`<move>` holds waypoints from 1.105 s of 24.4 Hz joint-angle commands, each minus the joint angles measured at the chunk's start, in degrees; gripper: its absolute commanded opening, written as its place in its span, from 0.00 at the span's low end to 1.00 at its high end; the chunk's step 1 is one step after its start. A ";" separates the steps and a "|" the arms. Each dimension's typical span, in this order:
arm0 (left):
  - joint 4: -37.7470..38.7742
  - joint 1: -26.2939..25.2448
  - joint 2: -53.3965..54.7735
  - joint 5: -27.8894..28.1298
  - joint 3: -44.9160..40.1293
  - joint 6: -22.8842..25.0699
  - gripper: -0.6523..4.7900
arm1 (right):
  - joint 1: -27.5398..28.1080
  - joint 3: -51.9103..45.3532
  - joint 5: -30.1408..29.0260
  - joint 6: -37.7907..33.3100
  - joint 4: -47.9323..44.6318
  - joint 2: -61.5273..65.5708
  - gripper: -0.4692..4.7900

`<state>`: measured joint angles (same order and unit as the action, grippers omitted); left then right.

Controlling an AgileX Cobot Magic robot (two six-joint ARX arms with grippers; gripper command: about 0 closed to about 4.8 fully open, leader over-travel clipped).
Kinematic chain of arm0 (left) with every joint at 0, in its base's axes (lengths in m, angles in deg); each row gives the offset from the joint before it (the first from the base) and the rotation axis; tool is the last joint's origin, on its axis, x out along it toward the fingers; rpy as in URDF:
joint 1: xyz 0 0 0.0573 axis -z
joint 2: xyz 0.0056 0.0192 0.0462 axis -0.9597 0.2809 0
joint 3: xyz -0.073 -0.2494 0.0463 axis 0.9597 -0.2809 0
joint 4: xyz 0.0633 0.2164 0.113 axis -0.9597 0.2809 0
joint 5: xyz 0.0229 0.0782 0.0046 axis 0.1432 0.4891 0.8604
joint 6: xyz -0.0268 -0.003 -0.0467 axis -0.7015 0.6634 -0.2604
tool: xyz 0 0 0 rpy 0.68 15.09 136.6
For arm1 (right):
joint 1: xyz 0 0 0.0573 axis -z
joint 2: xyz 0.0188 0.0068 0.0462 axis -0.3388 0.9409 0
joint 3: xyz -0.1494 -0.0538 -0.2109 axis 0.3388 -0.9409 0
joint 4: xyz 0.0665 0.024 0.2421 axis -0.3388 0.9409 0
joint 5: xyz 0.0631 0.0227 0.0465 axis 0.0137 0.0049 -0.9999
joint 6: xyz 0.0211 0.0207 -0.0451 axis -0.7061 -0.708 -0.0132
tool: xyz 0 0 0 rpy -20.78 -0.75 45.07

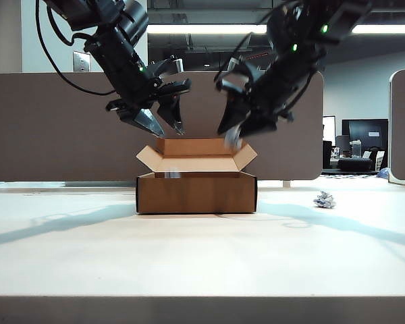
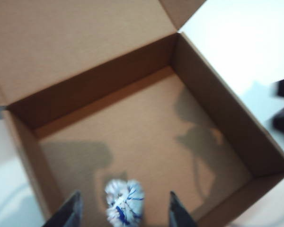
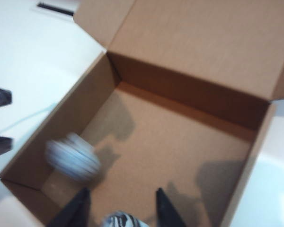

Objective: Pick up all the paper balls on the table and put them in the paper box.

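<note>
Hovering over the paper box (image 1: 196, 192) at frame centre, we see both grippers released: left gripper (image 2: 124, 210) spread, one paper ball (image 2: 125, 202) loose below its fingers; right gripper (image 3: 122, 208) parted. A third ball (image 1: 325, 199) lies on the table (image 1: 202, 256), right of the box.

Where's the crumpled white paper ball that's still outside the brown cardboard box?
In the exterior view, the crumpled white paper ball lies on the white table, right of the brown cardboard box, clear of both grippers above the box.
</note>
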<state>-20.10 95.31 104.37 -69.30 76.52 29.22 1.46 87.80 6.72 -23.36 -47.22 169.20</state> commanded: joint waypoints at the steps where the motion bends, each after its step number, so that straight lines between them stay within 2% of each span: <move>1: -1.20 -0.26 -0.09 -1.77 0.24 -0.20 0.57 | -0.11 0.55 -0.74 -0.07 -1.46 1.05 0.49; 3: -1.22 -0.28 -0.11 -1.75 0.24 -0.17 0.57 | -0.11 0.55 -0.66 0.09 -1.07 1.20 0.50; 6: -0.85 -0.31 -0.11 -1.66 0.24 -0.17 0.57 | 0.28 0.57 1.55 1.97 -0.72 0.83 0.56; 12: 2.08 -0.33 -0.13 -1.60 0.24 0.00 0.57 | 3.15 0.59 22.23 10.29 5.95 0.07 0.58; 15: 4.33 -0.33 -0.17 -1.62 0.31 0.00 0.57 | 5.90 0.59 27.50 10.25 7.39 1.31 0.60; 19: 8.22 -0.20 -0.20 -1.79 0.35 -0.04 0.57 | 9.16 0.59 27.67 9.05 8.26 3.30 0.60; 25: 9.07 -0.17 -0.22 -1.79 0.35 -0.15 0.57 | 11.06 0.57 27.19 8.35 10.03 5.25 0.60; 27: 9.16 -0.17 -0.22 -1.79 0.35 -0.15 0.57 | 11.30 0.57 24.72 6.88 10.58 5.77 0.60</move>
<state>-11.05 95.05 104.48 -70.74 76.58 29.22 12.78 88.13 33.80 -15.10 -36.53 175.10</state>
